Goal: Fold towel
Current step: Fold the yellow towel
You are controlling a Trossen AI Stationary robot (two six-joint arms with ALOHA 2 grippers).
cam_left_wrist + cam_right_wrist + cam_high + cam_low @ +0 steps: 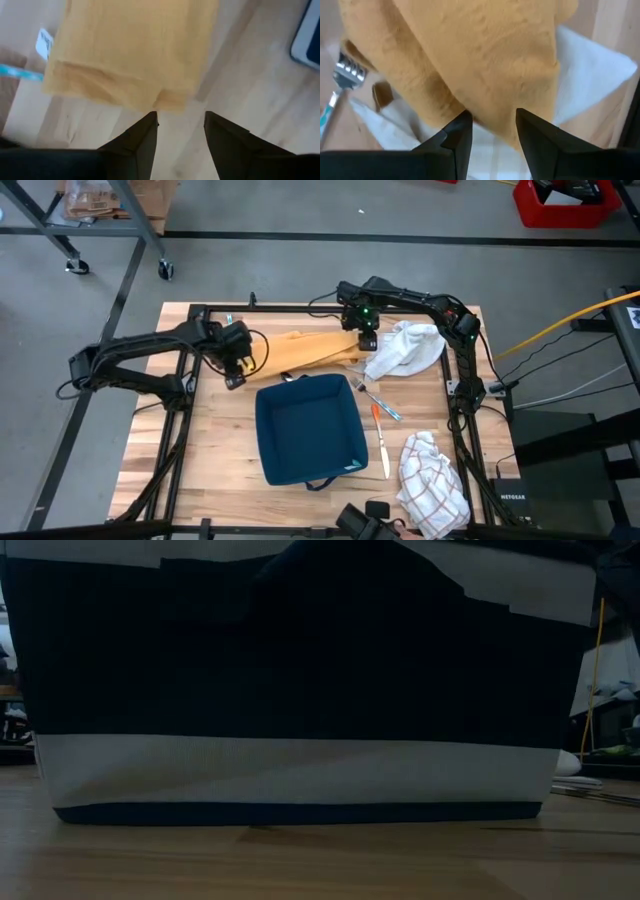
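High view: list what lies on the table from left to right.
Left hand → yellow towel → right hand → white cloth. Nearer the front edge: navy bin → utensils → checked cloth.

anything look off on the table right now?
Yes. The folded mustard-yellow towel lies askew at the table's far side, one end overlapping the crumpled white cloth. A fork sits loose right beside that end.
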